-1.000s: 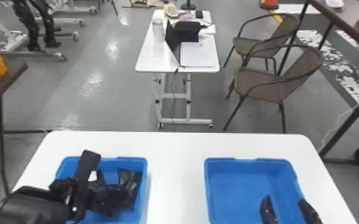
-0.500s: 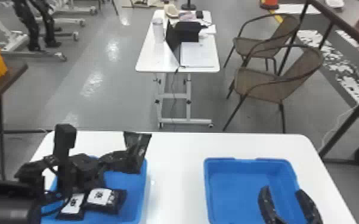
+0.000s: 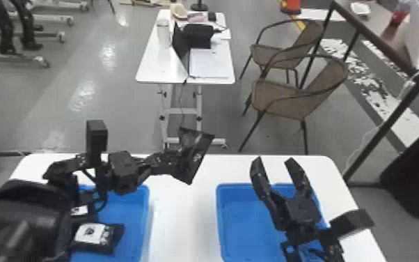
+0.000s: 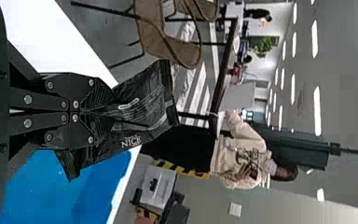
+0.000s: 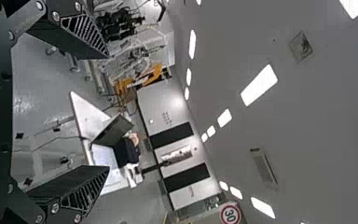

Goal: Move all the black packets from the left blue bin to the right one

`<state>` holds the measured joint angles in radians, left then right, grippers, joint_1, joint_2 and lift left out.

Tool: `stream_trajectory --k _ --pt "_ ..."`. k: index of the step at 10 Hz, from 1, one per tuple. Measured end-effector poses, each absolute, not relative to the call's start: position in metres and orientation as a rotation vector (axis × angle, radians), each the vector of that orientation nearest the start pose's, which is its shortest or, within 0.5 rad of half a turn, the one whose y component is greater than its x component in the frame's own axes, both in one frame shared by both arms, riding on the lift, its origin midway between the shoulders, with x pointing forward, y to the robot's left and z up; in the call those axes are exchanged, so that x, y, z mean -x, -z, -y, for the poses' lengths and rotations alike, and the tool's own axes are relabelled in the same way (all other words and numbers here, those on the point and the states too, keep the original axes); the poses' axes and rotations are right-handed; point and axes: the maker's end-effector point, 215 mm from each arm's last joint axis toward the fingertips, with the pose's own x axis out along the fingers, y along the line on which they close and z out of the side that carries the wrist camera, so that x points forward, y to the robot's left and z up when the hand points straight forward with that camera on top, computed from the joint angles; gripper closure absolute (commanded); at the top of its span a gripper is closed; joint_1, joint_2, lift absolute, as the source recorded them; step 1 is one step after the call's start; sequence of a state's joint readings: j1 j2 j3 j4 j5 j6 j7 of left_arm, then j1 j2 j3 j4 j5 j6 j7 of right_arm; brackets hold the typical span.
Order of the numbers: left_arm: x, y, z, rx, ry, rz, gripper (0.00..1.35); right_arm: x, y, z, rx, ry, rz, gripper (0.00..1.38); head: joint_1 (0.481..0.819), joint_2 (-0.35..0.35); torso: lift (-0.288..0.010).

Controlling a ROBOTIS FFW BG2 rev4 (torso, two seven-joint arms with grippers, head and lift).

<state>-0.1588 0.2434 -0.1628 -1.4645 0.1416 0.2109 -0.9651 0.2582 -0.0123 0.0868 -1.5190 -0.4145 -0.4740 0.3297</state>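
In the head view my left gripper (image 3: 165,163) is shut on a black packet (image 3: 193,155), held up between the bins near the table's far edge. The left wrist view shows the left gripper (image 4: 100,111) pinching the crumpled end of that packet (image 4: 142,105). Below the left arm, the left blue bin (image 3: 142,209) holds more black packets (image 3: 95,237) with white labels. My right gripper (image 3: 278,174) stands open above the right blue bin (image 3: 233,216), fingertips pointing away; in the right wrist view the right gripper (image 5: 108,112) has nothing between its widely parted fingers.
Both bins stand on a white table (image 3: 181,223), a strip of tabletop between them. Beyond its far edge are a smaller white table (image 3: 149,69) with a laptop and papers, and two brown chairs (image 3: 289,97).
The left gripper has lifted the packet out of the left bin and carried it rightward. The right gripper has risen and moved forward and leftward over its bin, still open.
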Motion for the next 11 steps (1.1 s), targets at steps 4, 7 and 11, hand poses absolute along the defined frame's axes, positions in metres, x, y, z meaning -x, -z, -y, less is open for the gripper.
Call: stream_trajectory --k 4,7,11 --pt "-0.522 0.367 0.01 0.034 1.232 -0.202 1.21 -0.512 0.335 0.144 -0.404 -0.362 0.206 0.17 0.695 -0.161 0.0" --pt "-0.52 0.367 0.03 0.037 1.261 -0.202 1.21 -0.519 0.329 0.128 -0.437 -0.415 0.194 0.19 0.695 -0.168 0.0" --pt "-0.519 0.361 0.04 0.065 1.272 -0.189 1.21 -0.523 0.348 0.122 -0.496 -0.42 0.139 1.26 0.695 -0.167 0.0"
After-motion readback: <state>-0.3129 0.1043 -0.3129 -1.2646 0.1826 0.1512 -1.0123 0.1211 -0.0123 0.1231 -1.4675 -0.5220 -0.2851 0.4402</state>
